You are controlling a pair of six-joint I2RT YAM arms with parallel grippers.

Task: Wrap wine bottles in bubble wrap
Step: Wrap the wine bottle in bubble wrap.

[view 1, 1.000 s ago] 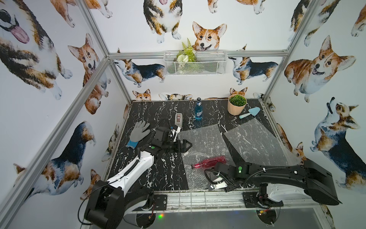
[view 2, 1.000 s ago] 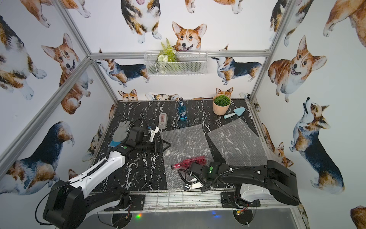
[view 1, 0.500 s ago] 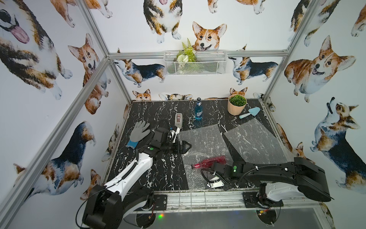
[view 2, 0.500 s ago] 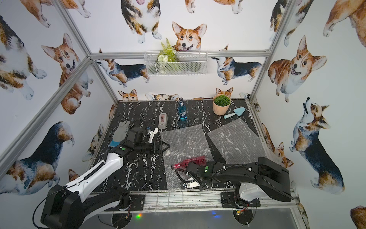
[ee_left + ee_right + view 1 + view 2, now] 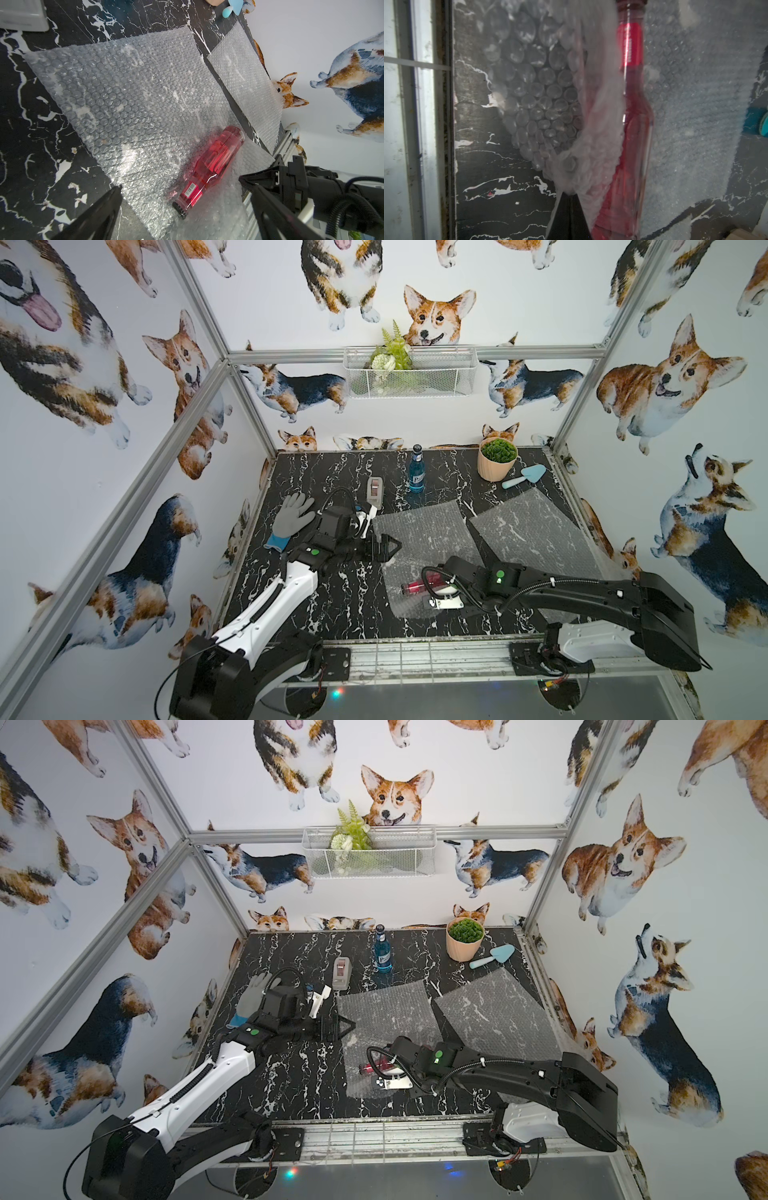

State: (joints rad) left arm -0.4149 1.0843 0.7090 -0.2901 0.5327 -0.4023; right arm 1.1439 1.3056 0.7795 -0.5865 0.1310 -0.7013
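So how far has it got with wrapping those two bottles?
Barely started. Done: the red bottle lies on one bubble wrap sheet. In hand: the right gripper is shut on that sheet's edge beside the bottle; the left gripper hangs open. Left: rolling this one up, then the blue bottle, standing unwrapped at the back, and the second sheet, lying flat.

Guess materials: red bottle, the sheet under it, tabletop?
The red bottle looks like glass: glossy, see-through, sharp highlights. The bubble wrap sheet is clear plastic film with rows of round air cells. The tabletop has a black marble look with white veins, possibly a printed surface.
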